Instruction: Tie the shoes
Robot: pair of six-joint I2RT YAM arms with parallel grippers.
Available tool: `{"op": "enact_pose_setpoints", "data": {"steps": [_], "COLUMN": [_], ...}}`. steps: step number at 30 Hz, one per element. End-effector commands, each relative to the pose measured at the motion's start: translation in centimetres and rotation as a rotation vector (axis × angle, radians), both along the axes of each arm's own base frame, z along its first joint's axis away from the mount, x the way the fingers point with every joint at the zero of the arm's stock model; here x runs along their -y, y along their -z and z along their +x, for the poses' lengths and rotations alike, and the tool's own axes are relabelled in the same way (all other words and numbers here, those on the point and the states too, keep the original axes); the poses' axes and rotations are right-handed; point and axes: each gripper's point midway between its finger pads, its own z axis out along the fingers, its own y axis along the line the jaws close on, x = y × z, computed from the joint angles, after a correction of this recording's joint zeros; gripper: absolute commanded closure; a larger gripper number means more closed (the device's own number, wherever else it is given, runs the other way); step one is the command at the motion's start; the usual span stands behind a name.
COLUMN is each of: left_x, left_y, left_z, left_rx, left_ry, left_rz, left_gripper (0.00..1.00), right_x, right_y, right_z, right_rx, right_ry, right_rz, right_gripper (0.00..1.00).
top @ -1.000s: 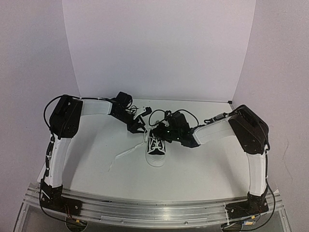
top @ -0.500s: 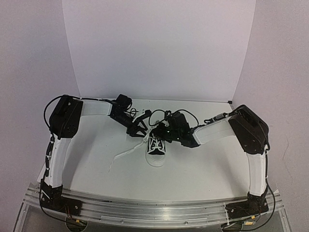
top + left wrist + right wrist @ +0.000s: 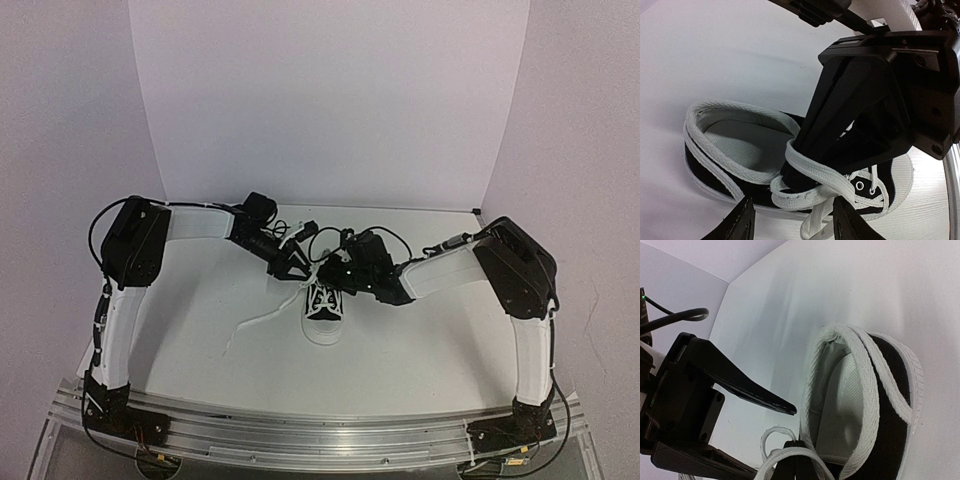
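Observation:
The small black sneaker (image 3: pixel 323 315) stands mid-table, white toe cap toward the arms. Its long white lace (image 3: pixel 255 322) trails left over the table. My right gripper (image 3: pixel 327 272) is over the shoe's opening, jaws shut, with the lace (image 3: pixel 840 177) looped across its tip (image 3: pixel 795 165). In the right wrist view its tip (image 3: pixel 796 457) holds a small lace loop (image 3: pixel 771 434) beside the white lining (image 3: pixel 850 400). My left gripper (image 3: pixel 294 262) is open at the shoe's left side. Its fingertips (image 3: pixel 746 222) straddle the crossed lace by the eyelets.
White backdrop walls stand behind and at both sides. The left gripper's fingers (image 3: pixel 750 390) are close to the right gripper's tip. The aluminium rail (image 3: pixel 320 432) with both arm bases runs along the near edge.
My left gripper dipped down-left from the shoe, then came back up against its left side. The loose lace end shifted slightly. The right gripper and shoe stayed put.

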Motion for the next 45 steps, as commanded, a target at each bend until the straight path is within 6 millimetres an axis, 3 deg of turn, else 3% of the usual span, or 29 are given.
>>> {"op": "enact_pose_setpoints", "data": {"steps": [1, 8, 16, 20, 25, 30, 33, 38, 42, 45], "left_x": [0.5, 0.6, 1.2, 0.9, 0.9, 0.7, 0.3, -0.3, -0.4, -0.4], "left_y": [-3.4, -4.5, -4.4, -3.7, -4.0, -4.9, -5.5, -5.2, -5.5, -5.3], "left_z": [0.8, 0.4, 0.7, 0.6, 0.8, 3.1, 4.0, 3.6, 4.0, 4.0], "left_rx": [0.028, 0.192, 0.174, 0.186, 0.193, 0.236, 0.255, 0.225, 0.198, 0.18], "left_ry": [-0.021, 0.0, 0.01, 0.017, 0.006, -0.096, -0.155, -0.181, -0.219, -0.23], "left_rz": [-0.044, -0.039, -0.042, -0.02, -0.015, 0.036, 0.067, 0.091, 0.098, 0.104], "left_gripper": [0.47, 0.49, 0.53, 0.66, 0.98, 1.0, 1.0, 1.0, 1.0, 1.0], "right_x": [-0.2, -0.8, -1.6, -2.0, -1.8, -1.5, -1.2, -0.8, -1.4, -2.7], "right_y": [-0.3, -0.8, -1.7, -1.9, -1.7, -3.4, -5.3, -6.0, -6.8, -7.1], "right_z": [0.1, -0.2, -0.4, -0.3, -0.5, -0.9, -1.7, -3.7, -7.3, -10.3], "right_rx": [0.022, 0.052, 0.099, 0.098, 0.091, 0.129, 0.156, 0.142, 0.217, 0.372], "right_ry": [-0.018, -0.072, -0.132, -0.142, -0.138, -0.159, -0.185, -0.252, -0.413, -0.604], "right_rz": [-0.013, -0.022, -0.022, -0.008, -0.007, -0.006, 0.008, 0.006, -0.043, -0.168], "right_gripper": [1.0, 1.0, 1.0, 1.0, 1.0, 0.99, 0.9, 0.69, 0.51, 0.45]}}
